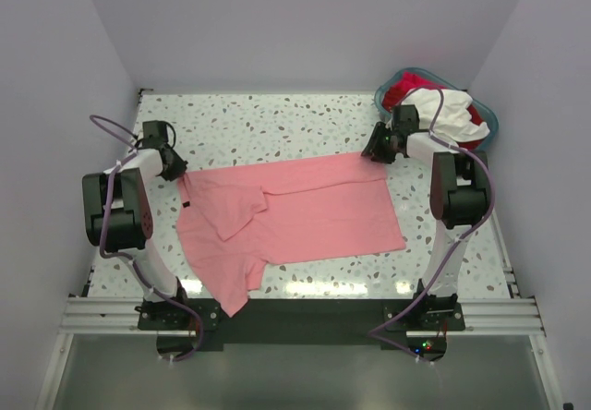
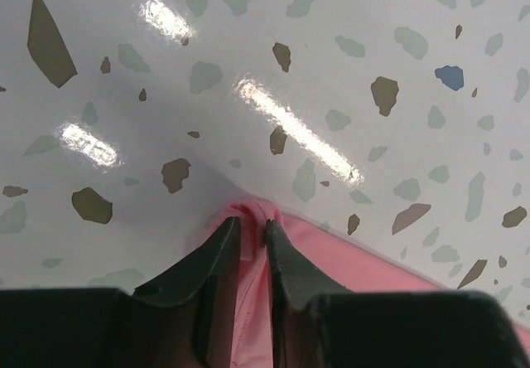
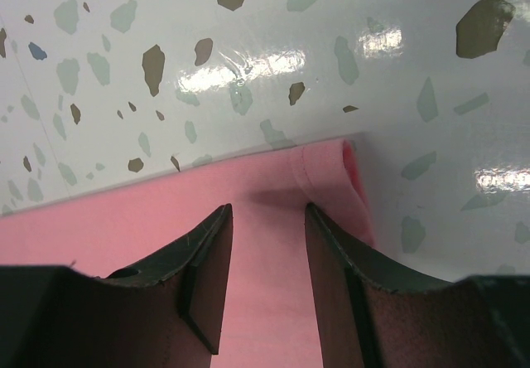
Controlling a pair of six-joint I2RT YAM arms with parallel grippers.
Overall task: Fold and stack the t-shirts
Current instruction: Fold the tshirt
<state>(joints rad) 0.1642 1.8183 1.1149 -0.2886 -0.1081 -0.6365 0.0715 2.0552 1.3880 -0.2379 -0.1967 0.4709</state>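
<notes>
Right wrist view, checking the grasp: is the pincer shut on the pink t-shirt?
No, the right pincer stands open over the pink t-shirt, a clear gap showing.

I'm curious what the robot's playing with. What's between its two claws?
The pink t-shirt, spread on the speckled table; the top view shows it reaching from the left gripper to the right gripper.

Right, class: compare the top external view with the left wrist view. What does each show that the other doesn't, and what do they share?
Only the top external view: the whole pink t-shirt spread out, and the teal basket holding a red shirt and a white shirt. Only the left wrist view: the left fingers pinching a bunched edge of pink cloth, close up. Both: the pink t-shirt and the speckled table.
</notes>
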